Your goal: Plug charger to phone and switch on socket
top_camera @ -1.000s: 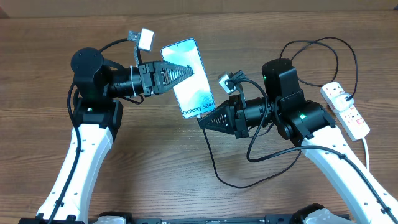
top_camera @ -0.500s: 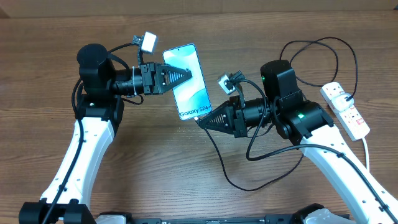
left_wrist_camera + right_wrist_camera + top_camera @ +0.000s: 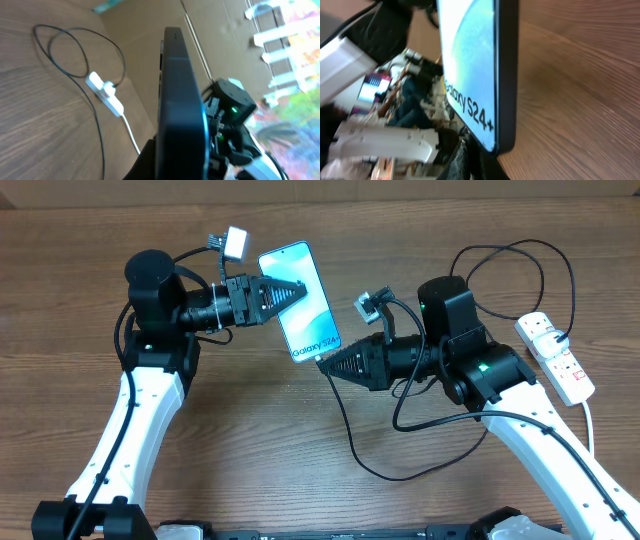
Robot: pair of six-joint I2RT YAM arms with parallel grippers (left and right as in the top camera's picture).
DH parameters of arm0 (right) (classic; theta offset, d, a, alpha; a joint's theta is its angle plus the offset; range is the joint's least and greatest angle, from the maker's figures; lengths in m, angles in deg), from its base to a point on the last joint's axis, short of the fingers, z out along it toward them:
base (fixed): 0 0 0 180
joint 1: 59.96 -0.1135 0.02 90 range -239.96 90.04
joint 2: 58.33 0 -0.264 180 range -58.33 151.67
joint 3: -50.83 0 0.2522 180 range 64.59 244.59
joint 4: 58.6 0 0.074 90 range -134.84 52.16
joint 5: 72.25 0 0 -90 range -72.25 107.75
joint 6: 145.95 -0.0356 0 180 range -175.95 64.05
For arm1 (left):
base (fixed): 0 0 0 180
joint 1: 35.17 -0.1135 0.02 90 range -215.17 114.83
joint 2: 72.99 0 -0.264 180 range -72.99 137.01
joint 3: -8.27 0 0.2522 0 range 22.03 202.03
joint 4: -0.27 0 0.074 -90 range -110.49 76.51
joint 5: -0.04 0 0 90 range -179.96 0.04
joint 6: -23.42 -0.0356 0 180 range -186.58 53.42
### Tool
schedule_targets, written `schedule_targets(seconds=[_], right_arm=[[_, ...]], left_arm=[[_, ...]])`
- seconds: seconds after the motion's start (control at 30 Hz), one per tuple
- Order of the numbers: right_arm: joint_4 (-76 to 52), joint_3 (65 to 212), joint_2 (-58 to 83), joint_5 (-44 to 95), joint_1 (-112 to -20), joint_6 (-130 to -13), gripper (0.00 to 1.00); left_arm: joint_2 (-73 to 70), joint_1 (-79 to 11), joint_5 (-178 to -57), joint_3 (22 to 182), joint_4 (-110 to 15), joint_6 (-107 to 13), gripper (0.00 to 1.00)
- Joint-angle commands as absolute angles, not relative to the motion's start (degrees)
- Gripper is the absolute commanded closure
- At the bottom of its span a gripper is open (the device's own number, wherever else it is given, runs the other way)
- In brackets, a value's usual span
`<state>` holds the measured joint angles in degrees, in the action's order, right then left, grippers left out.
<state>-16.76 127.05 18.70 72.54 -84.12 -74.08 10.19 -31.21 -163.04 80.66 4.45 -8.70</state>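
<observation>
The phone (image 3: 300, 302) is held above the table, light blue screen up, with my left gripper (image 3: 298, 288) shut on its long left edge. In the left wrist view the phone (image 3: 182, 95) shows edge-on between my dark fingers (image 3: 150, 162). My right gripper (image 3: 322, 364) is shut on the plug end of the charger (image 3: 348, 445), its tip against the phone's end by the "Galaxy S24+" text (image 3: 470, 107). The plug itself is hidden behind the right fingers (image 3: 465, 155). The socket (image 3: 556, 356), a white power strip, lies at the far right.
The black charger cable loops over the wooden table (image 3: 250, 450) in front of the right arm and curls back towards the power strip. The strip's thick white cord (image 3: 590, 420) runs towards the front edge. The strip (image 3: 105, 92) also shows far off in the left wrist view.
The left gripper has shifted the phone a little down and back. The right gripper has come down towards the phone's lower end, and its wrist has turned.
</observation>
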Motion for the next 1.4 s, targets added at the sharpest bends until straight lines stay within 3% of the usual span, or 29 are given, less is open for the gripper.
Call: schedule_targets(seconds=[0.0, 0.17, 0.4, 0.63, 0.97, 1.37], right_arm=[[-16.2, 127.3, 18.4, 55.8, -84.5, -79.9, 0.96], [-5.9, 127.2, 18.9, 25.5, -85.6, -80.2, 0.96], [-2.7, 124.6, 26.7, 13.0, -85.6, -80.2, 0.96], [-6.2, 124.6, 39.4, 12.0, -85.6, -80.8, 0.96], [-7.4, 124.6, 45.6, 12.1, -85.6, -81.1, 0.96], [-5.0, 124.5, 48.5, 16.9, -85.6, -81.3, 0.82]], left_arm=[[9.5, -30.8, -163.6, 81.3, 4.9, -7.2, 0.96], [9.5, -34.5, -163.3, 81.3, 5.2, -7.3, 0.96], [9.5, -41.0, -167.3, 81.3, 5.1, -7.2, 0.96], [9.5, -41.2, -170.9, 81.3, 5.1, -7.4, 0.96], [9.5, -41.2, -170.8, 81.3, 5.1, -7.5, 0.96], [9.5, -41.2, -170.8, 81.3, 5.1, -7.4, 0.96]])
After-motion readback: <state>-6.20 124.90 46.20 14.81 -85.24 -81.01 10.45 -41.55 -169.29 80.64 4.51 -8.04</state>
